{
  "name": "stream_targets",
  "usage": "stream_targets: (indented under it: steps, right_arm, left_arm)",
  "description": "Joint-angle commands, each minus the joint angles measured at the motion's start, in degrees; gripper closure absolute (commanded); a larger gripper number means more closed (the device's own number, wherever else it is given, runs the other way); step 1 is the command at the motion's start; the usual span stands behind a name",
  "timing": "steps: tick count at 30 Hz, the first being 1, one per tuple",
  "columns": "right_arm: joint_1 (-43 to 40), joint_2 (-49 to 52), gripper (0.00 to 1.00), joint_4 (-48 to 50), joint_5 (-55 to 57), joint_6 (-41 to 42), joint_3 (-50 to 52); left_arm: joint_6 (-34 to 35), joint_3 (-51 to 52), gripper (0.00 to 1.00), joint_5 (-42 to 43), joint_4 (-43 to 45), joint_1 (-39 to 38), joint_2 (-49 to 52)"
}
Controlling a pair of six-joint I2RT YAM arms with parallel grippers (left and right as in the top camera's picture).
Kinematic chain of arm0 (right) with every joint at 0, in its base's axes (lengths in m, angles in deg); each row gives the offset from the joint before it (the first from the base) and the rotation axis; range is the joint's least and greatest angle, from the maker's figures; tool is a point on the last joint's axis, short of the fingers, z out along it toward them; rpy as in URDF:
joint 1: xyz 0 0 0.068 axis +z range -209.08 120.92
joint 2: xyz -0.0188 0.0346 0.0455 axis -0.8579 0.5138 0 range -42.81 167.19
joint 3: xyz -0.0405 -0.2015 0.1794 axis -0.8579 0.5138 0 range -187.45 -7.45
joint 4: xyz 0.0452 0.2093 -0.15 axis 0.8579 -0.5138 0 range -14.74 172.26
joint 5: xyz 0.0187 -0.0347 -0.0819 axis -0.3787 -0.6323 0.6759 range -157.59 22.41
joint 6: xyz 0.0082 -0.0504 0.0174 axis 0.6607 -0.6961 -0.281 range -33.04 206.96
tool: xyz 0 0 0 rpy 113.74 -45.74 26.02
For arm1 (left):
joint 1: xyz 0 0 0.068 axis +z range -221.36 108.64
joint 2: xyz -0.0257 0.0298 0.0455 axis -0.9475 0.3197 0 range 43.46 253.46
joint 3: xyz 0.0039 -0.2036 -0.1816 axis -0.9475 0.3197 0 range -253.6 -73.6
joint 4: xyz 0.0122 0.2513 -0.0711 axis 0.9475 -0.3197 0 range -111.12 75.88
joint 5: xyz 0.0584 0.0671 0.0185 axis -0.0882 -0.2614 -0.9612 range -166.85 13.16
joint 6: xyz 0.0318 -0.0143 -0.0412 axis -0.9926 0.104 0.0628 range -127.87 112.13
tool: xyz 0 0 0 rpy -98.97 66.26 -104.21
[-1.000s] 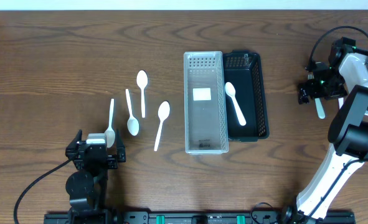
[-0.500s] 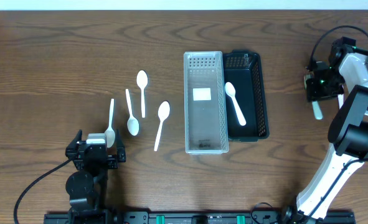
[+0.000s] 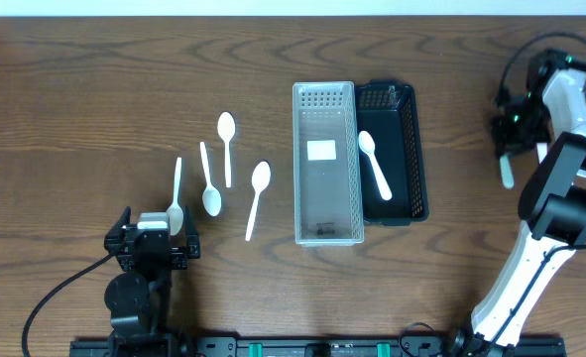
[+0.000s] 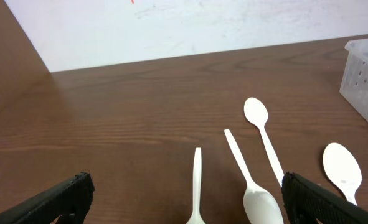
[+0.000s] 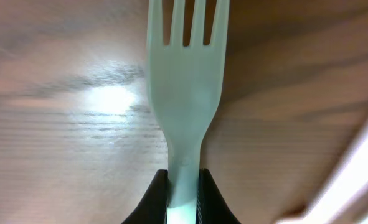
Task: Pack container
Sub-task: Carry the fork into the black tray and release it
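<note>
A white plastic container (image 3: 324, 206) stands at the table's centre, and a black container (image 3: 404, 139) sits against its right side with one white spoon (image 3: 374, 164) inside. Left of them lie several white spoons (image 3: 226, 134) (image 3: 257, 196) (image 3: 209, 188) (image 3: 176, 193). My right gripper (image 3: 514, 121) is at the far right, shut on a pale green fork (image 5: 185, 81) whose tines point away over the wood; its handle end (image 3: 508, 173) sticks out below. My left gripper (image 3: 154, 241) stands open near the front left, with spoons (image 4: 258, 124) (image 4: 259, 202) (image 4: 197, 180) ahead of its fingers (image 4: 59, 199).
The table's far edge meets a white wall (image 4: 190, 25). The right arm's base and links (image 3: 560, 208) rise along the right edge, and the left arm's cable (image 3: 64, 288) trails at the front left.
My right gripper has gone from open to shut on the fork and shifted slightly toward the far right. The left arm and the spoons have not moved.
</note>
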Motion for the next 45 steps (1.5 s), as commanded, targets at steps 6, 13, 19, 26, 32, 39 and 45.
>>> stream_targets:
  steps: [6, 13, 19, 26, 32, 39, 45]
  right_arm:
    - [7.48, -0.79, 0.97, -17.92, -5.64, 13.2, -27.87]
    - [16.13, -0.92, 0.99, -23.41, -12.66, 20.06, -33.4]
    - [22.91, -0.92, 0.92, -23.39, -11.43, 22.82, -32.17]
    - [26.16, -0.92, 0.88, -23.19, -11.41, 24.3, -28.63]
    - [27.28, -0.92, 0.74, -22.05, -11.41, 24.28, -22.62]
    - [28.5, -0.92, 0.38, -20.39, -11.41, 24.26, -19.08]
    - [26.45, -0.98, 0.01, -20.94, -8.59, 22.86, -20.15]
  left_arm:
    - [0.28, 1.49, 0.02, 0.13, -0.37, 0.24, -0.09]
    - [0.28, 1.49, 0.02, 0.13, -0.37, 0.24, -0.09]
    - [0.28, 1.49, 0.02, 0.15, -0.37, 0.24, -0.09]
    - [0.28, 1.49, 0.02, 0.15, -0.37, 0.24, -0.09]
    - [0.28, 1.49, 0.02, 0.15, -0.37, 0.24, -0.09]
    - [0.28, 1.49, 0.02, 0.15, -0.37, 0.24, -0.09]
    - [0.28, 1.49, 0.02, 0.15, -0.37, 0.24, 0.15]
